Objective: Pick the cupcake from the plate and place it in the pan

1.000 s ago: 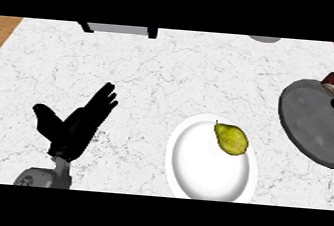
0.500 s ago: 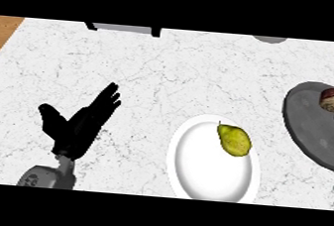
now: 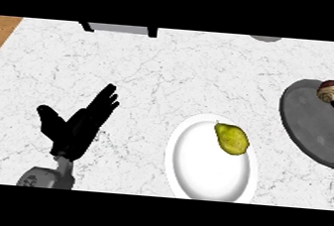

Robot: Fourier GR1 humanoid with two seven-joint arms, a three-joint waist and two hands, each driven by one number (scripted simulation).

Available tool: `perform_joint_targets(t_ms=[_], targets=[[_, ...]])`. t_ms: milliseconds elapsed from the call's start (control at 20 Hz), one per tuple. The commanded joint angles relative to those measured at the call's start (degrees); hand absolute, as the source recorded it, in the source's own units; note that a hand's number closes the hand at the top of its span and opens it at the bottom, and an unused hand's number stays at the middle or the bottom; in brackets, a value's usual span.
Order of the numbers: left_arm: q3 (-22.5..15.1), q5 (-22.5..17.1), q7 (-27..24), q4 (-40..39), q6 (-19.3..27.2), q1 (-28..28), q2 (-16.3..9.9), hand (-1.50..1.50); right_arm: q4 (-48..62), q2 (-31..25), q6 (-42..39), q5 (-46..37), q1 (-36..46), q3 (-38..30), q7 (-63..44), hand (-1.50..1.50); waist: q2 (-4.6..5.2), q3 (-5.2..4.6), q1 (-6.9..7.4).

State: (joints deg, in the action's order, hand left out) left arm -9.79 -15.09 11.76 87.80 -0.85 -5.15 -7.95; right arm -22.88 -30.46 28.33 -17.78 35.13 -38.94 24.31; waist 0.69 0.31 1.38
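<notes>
While no writing shows, cupcake (image 3: 333,92) sits in pan (image 3: 311,131).

The counter (image 3: 165,75) looks like white veined marble. At 3 o'clock, the pan (image 3: 311,131) is matt grey. The plate (image 3: 202,175) looks smooth, white.

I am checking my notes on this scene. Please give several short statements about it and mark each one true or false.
1. The cupcake lies in the pan. True.
2. The white plate holds a cupcake. False: it holds only a yellow-green pear.
3. The left hand is open, fingers straight, over the bare counter. True.
4. The left hand touches the plate. False: it is apart from the plate, at its left.
5. The pan sits at the left edge of the view. False: it sits at the right edge.
</notes>
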Motion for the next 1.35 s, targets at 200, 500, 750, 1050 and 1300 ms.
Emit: perform_joint_targets(t_ms=[200,500,750,1050,1300], targets=[[0.62,-0.22,1.86,1.86,0.69,-0.61,0.59,0.0,5.48,-5.39,-20.25,9.42,-6.22,-6.49,9.18,-1.5,-0.21,-0.07,-0.61],[-0.21,2.49,-4.76,-1.98,-0.89,3.74,1.25,0.0,6.01,-8.16,-33.07,11.07,-13.78,-5.43,14.5,-1.5,-0.54,-0.23,-1.27],[4.02,-0.66,1.1,-1.01,-2.35,-1.15,-0.32,0.0,4.18,-8.98,-38.7,14.25,-17.77,-4.62,15.95,-1.5,-0.68,-0.29,-1.43],[1.35,1.99,3.25,5.54,-0.16,4.1,1.55,0.0,-2.38,-8.27,-43.9,17.13,-25.64,-2.47,17.18,-1.5,-0.87,-0.35,-1.64],[3.2,2.47,1.16,2.74,-2.49,3.59,1.41,0.0,-4.12,-9.13,-46.42,19.37,-28.48,-0.93,16.91,-1.5,-0.74,-0.31,-1.48]])
